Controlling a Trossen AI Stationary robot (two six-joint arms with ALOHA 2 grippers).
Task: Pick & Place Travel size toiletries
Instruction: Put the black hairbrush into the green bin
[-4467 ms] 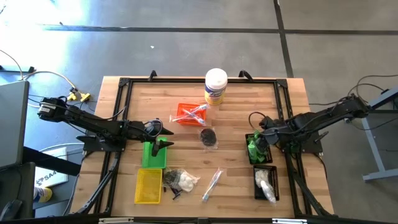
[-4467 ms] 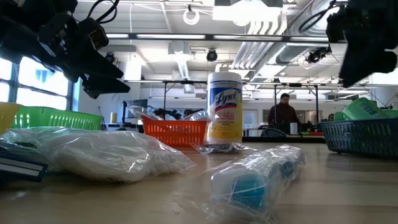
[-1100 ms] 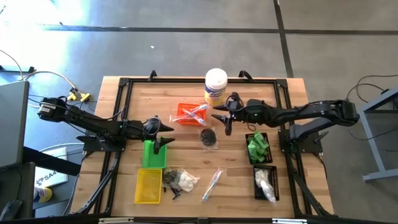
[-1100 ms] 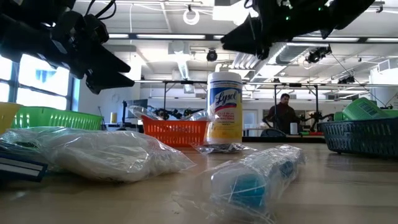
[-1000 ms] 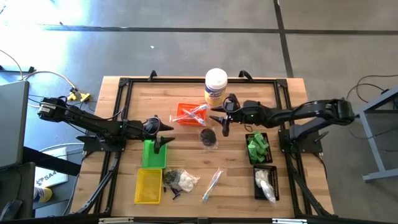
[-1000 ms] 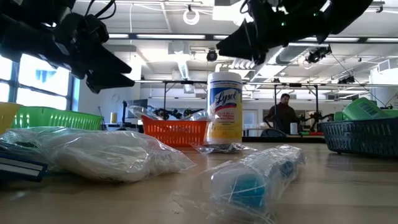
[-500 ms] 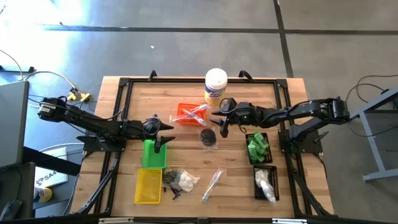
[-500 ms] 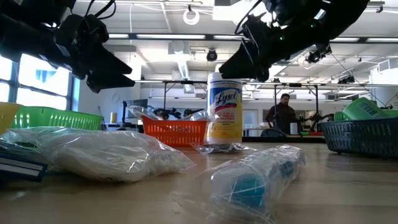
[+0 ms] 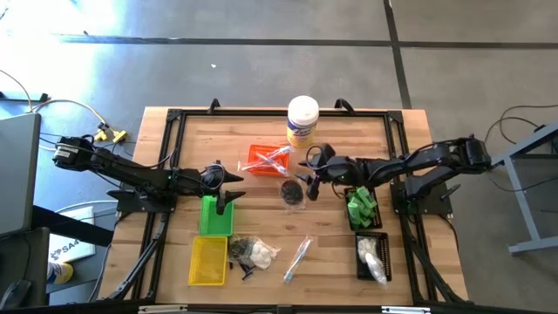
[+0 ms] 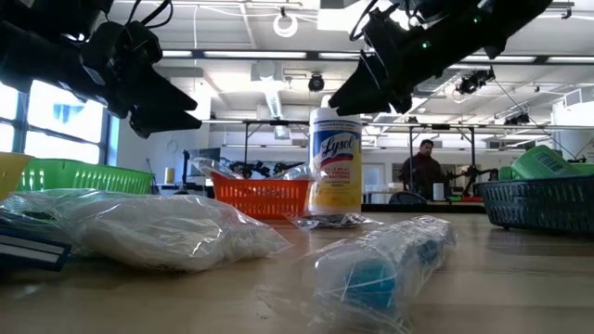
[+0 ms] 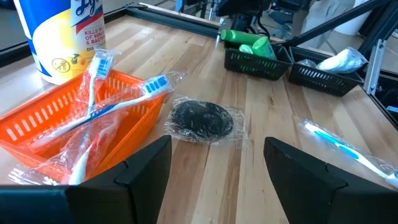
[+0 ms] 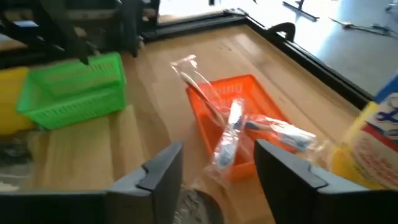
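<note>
Slatted pale-wood table (image 9: 261, 131) inside a black metal frame. Right gripper (image 9: 307, 184) stretched in over the centre, poised above and just beside a round black coil sealed in crinkled clear film (image 9: 293, 192); dark fingers (image 12: 163, 167) parted to a moderate gap, nothing between them. Left gripper (image 9: 228, 187) parked over the far end of an empty green mesh tray (image 9: 215, 216), blunt black fingers (image 11: 144, 167) spread wide, likewise bare.

Toiletries scattered: wrapped toothbrushes (image 9: 268, 159), thin sticks with white-and-blue heads, lying crosswise in an orange lattice tray (image 9: 258, 153), ends poking past the rim. Glossy green tubes (image 9: 360, 206) heaped in a black mesh tray (image 9: 350, 218) on the right side; next tray (image 9: 359, 240) toward the front edge, also black mesh, filled with a puffy clear bag of white fluff (image 9: 372, 256). Near the front, another soft bag of white fluff (image 9: 259, 253) with small black pieces (image 9: 237, 250) alongside, just beside a yellow mesh tray (image 9: 207, 260); one more film-wrapped toothbrush (image 9: 297, 258) lying loose on the wood.

Tall white cylinder with yellow label (image 9: 302, 122) upright at the back, near the orange tray.
</note>
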